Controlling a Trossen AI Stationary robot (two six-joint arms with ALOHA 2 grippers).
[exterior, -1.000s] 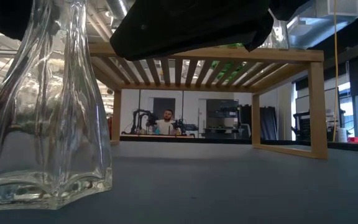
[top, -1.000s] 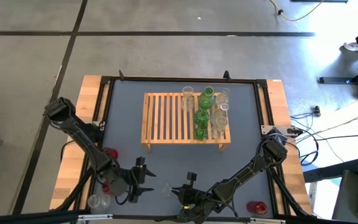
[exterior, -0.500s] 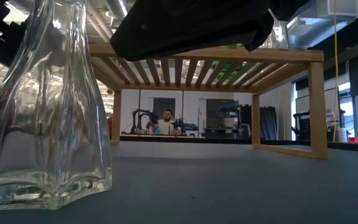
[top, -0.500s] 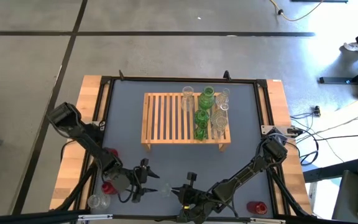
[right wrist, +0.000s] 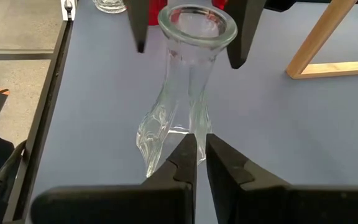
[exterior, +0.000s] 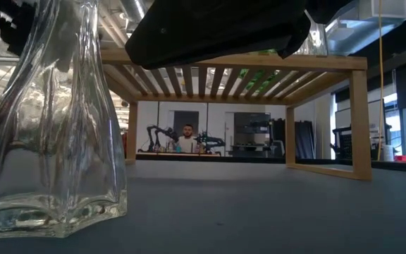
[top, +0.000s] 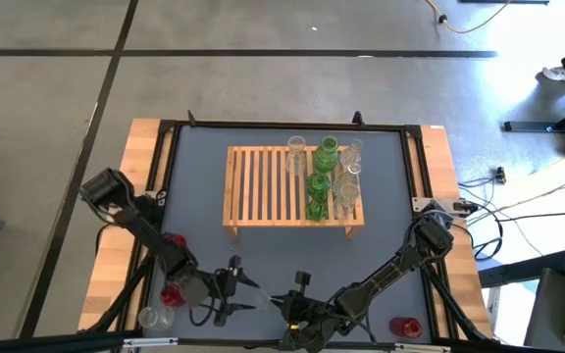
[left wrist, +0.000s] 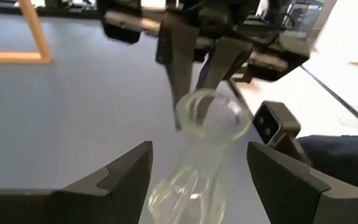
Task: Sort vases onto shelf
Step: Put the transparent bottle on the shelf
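Observation:
A clear glass vase stands upright on its base on the grey table, near the front edge. My left gripper is open, with one finger on each side of the vase's neck and a gap showing on both sides. Opposite it, my right gripper is shut, its tips close to the vase's lower part. On the right half of the wooden shelf stand green vases and clear ones. My right gripper points its shut fingertips at the clear vase's lower part, slanting down from the table's right side. I cannot tell whether they touch the glass.
Two red vases and a clear one stand at the front left by my left arm. Another red vase stands at the front right. The shelf's left half is bare slats. In the room behind the table a person sits.
My left gripper has sunk and gone toward the table's right edge, up to the clear vase, with its wrist tipping; its fingers now stand on either side of the vase's neck. The vase has stayed where it was.

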